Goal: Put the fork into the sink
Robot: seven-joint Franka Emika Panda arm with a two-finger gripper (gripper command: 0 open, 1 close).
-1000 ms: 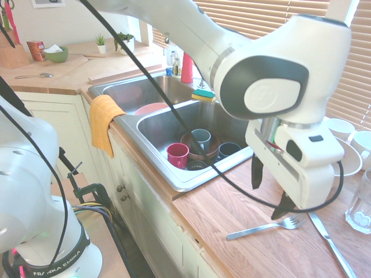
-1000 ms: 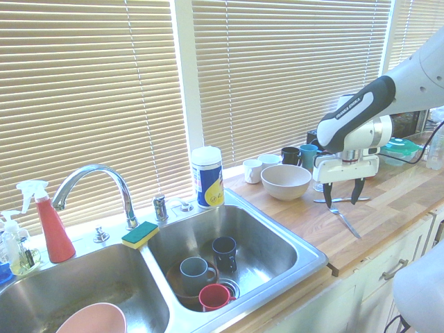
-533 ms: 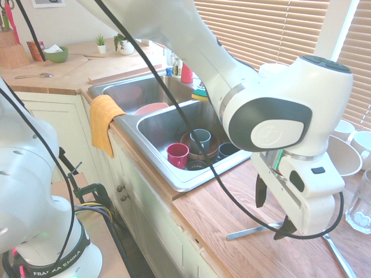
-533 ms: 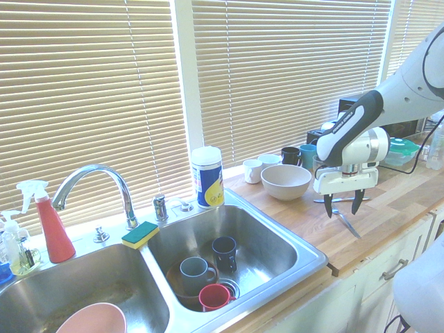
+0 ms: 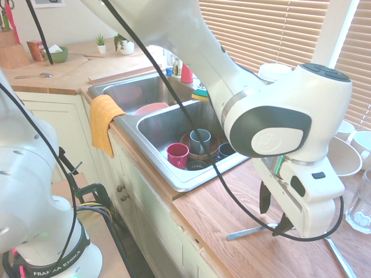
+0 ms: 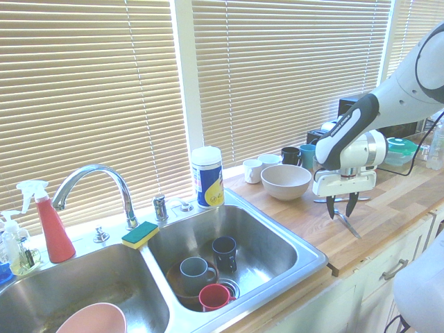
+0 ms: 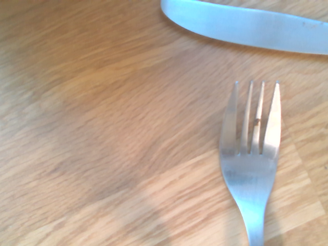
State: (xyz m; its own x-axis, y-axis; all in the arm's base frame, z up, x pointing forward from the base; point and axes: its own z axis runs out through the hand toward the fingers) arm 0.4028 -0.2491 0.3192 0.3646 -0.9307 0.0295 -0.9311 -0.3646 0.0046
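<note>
**Fork pick-up: lowering toward the handle**

The slim silver four-tined metal fork (image 7: pixel 252 169) lies flat on the wooden countertop (image 7: pixel 102 128), well apart from the deep rectangular stainless steel sink basin (image 5: pixel 168 124) that holds the cups. The white two-finger gripper (image 5: pixel 273 213) is lowered over it, pointing straight down, its dark fingers partly apart and still well above the fork; they do not yet pinch the metal.

The grasp is best made across the narrow handle, square to its length, low against the wood, so that the thin metal is not pushed aside. The silver butter knife (image 7: pixel 246 25) just past the tines should be left untouched.

The fork's long axis runs across the counter; the handle end points toward the front edge and the tines away, toward the knife.
</note>
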